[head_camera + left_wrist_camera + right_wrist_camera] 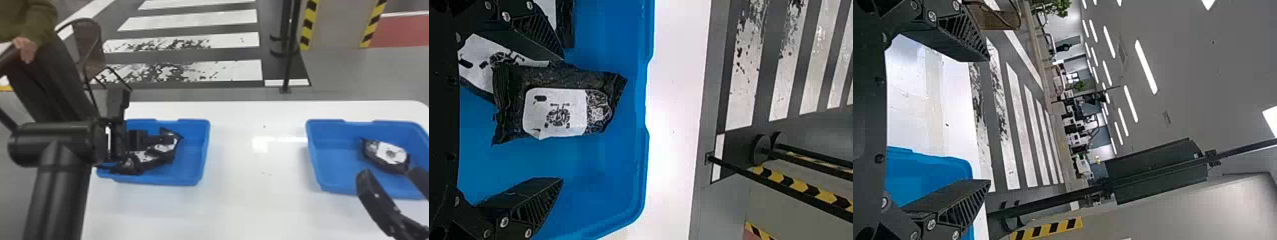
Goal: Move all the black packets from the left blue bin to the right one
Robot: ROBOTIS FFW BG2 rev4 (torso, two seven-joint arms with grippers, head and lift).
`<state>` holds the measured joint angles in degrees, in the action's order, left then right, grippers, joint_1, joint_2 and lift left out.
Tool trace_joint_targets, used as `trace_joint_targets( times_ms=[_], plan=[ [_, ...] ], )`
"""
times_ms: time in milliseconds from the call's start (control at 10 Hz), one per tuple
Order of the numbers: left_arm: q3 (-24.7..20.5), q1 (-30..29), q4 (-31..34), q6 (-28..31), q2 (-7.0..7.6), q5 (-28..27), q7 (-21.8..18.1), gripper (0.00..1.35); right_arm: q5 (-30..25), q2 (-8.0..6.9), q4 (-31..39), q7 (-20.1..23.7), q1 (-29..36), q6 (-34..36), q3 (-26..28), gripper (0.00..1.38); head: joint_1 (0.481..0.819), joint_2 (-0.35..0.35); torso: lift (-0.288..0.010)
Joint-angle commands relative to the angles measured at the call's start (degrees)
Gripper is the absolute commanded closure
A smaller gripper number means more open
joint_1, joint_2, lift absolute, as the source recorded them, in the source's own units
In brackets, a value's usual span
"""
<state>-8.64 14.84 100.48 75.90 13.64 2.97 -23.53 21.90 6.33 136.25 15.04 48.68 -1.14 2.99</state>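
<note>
Over the left blue bin point(191, 172) stands my left gripper point(137, 137), above several black packets point(159, 148) that overlap one another. In the left wrist view the left gripper point(561, 120) is open, and a black packet point(556, 102) with a white label lies just beyond and between its fingers, on top of another packet point(481, 60). The right blue bin point(338, 159) holds one black packet point(386, 154). My right gripper point(392, 182) is at the near side of that bin; in the right wrist view the right gripper point(989, 120) is open with nothing between its fingers.
Both bins stand apart on a white table point(249, 191). Beyond its far edge are a black post point(289, 57) and a striped pillar point(338, 25). A person stands at the far left, away from the bins.
</note>
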Motion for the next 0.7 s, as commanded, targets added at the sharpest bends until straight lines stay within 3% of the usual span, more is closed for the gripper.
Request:
trace_joint_targets(
  times_ms=[0,300,500,600],
  plan=[
    [1.4,2.3,-3.5,0.6,0.16,-1.7,0.2,0.19,0.8,0.00,-0.5,0.1,-0.2,0.0,-0.1,0.16,0.695,0.161,-0.140],
    [3.6,6.1,-10.8,-0.7,0.16,-2.7,1.0,0.34,2.2,0.00,-1.3,0.3,-0.6,0.0,-0.2,0.16,0.695,0.167,-0.140],
    [4.3,7.5,-14.6,-3.6,-0.28,-2.2,1.5,0.83,2.7,0.00,-1.6,0.3,-0.6,0.0,-0.4,0.16,0.695,0.164,-0.140],
    [4.4,7.4,-14.8,-4.6,-0.46,-2.3,1.5,0.82,3.0,0.00,-1.7,0.3,-0.6,0.0,-0.4,0.16,0.695,0.158,-0.140]
  ],
)
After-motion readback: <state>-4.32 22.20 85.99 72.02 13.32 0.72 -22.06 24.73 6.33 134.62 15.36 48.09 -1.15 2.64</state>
